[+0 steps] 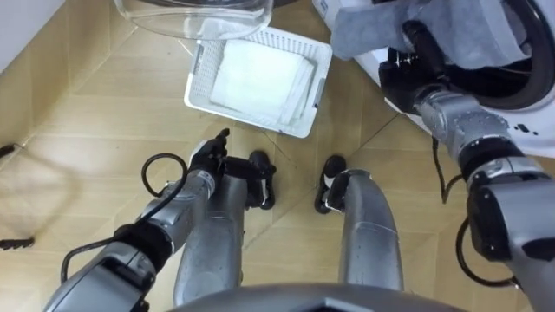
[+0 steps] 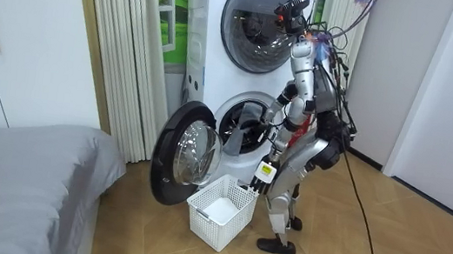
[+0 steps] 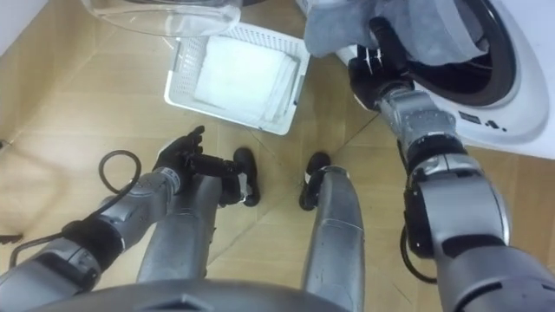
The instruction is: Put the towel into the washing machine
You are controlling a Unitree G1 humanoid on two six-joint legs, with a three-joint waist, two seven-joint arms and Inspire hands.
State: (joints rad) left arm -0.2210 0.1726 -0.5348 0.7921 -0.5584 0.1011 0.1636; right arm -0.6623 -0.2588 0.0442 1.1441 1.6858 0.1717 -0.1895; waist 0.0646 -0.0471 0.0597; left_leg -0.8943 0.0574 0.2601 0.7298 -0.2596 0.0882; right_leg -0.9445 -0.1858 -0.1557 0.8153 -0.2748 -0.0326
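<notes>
Right hand (image 1: 401,71) grips the grey towel (image 1: 368,30) at the washing machine's (image 1: 531,130) open drum.

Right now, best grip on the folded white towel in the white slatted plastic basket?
I'd pinch the folded white towel at its centre, from straight above: it lies flat, walled in by the basket; left hand hangs open, right hand grips grey towel.

Floor: light-brown wooden parquet floor (image 1: 87,104).
On floor: white lattice-walled plastic basket (image 1: 201,69), upright, just before white front-loading washing machine (image 2: 205,89).
</notes>
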